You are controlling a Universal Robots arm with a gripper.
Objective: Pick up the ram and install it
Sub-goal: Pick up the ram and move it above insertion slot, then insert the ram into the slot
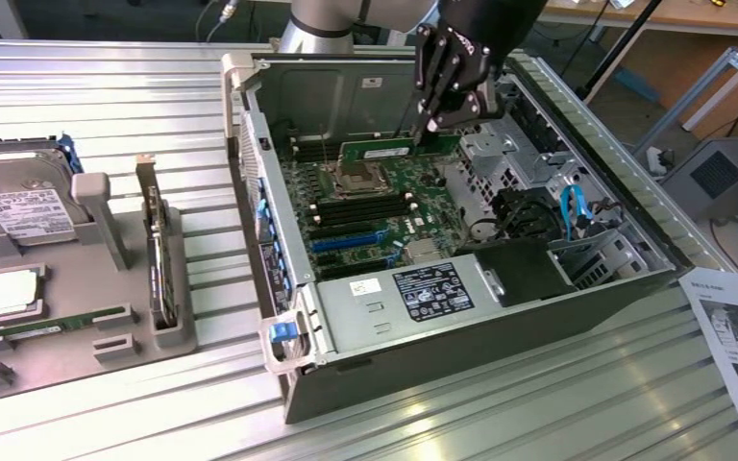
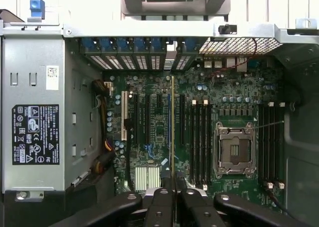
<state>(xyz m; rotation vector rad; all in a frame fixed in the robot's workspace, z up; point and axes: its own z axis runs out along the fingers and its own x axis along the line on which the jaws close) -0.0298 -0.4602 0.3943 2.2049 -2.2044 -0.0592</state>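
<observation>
I see the gripper (image 1: 448,123) clamped on the ram (image 1: 388,151), edge-down inside the case (image 1: 318,96) over the motherboard's (image 1: 395,206) middle. Pickup looks done; it isn't in a slot (image 2: 199,137) yet.

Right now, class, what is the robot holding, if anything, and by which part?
The ram, a green stick: the gripper has its jaws shut on the upper edge, toward the exterior view's right end.

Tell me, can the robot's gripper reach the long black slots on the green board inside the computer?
Probably yes. The grey metal computer case lies open, and the gripper, shut on the long thin green ram stick, hangs above the motherboard's long black slots with nothing between.
</observation>
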